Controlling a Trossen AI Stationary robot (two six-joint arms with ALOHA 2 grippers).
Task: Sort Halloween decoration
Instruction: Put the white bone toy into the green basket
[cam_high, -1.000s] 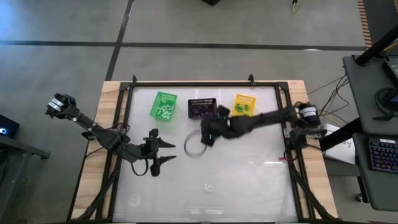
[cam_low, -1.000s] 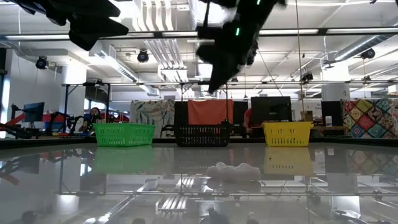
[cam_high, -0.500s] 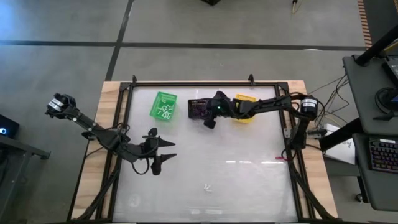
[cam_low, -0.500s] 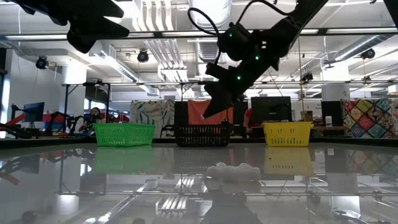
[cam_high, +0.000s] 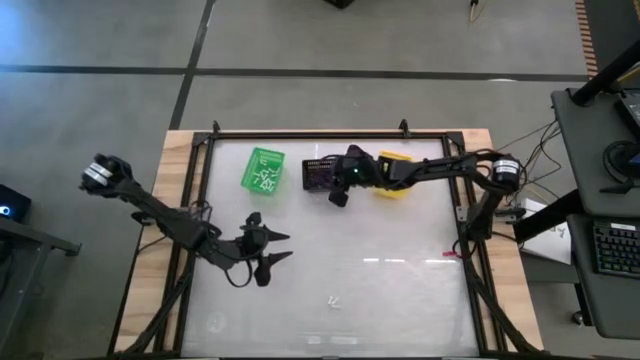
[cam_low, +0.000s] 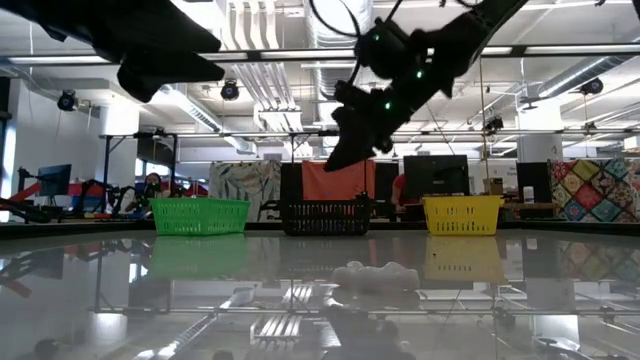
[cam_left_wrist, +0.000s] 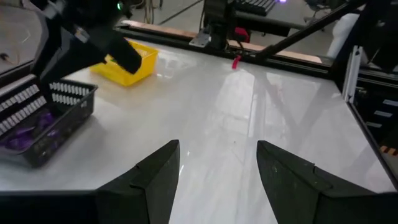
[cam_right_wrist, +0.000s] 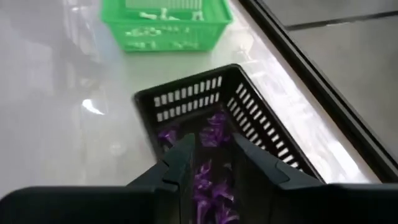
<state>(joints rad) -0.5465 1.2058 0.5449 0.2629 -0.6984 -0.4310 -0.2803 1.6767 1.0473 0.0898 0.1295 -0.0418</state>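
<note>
High view: the right gripper (cam_high: 336, 192) hangs over the near rim of the black basket (cam_high: 318, 172), which stands at the table's far edge between the green basket (cam_high: 263, 168) and the yellow basket (cam_high: 394, 166). Its fingers stand a little apart, and nothing shows between them. The left gripper (cam_high: 272, 247) hovers toward the table's left side with its fingers spread wide and empty.

The decorations are split up. Purple trinkets (cam_right_wrist: 208, 177) lie in the black basket, white ones (cam_high: 264, 180) lie in the green basket, and one small white trinket (cam_high: 335, 301) lies loose on the table (cam_high: 400, 290) toward its near edge, well apart from both grippers.

Each trinket looks light and far smaller than a gripper, so it would likely skid on the glossy surface if nudged. The loose one is best pinched across its middle from straight above, with the fingertips almost on the table.

The right wrist view looks into the black basket and shows the narrow gap between that arm's fingers. The left wrist view shows its own spread fingers (cam_left_wrist: 149, 180) over bare table. The low view shows the loose piece as a pale lump, but nothing inside the baskets. What the yellow basket holds cannot be made out.
</note>
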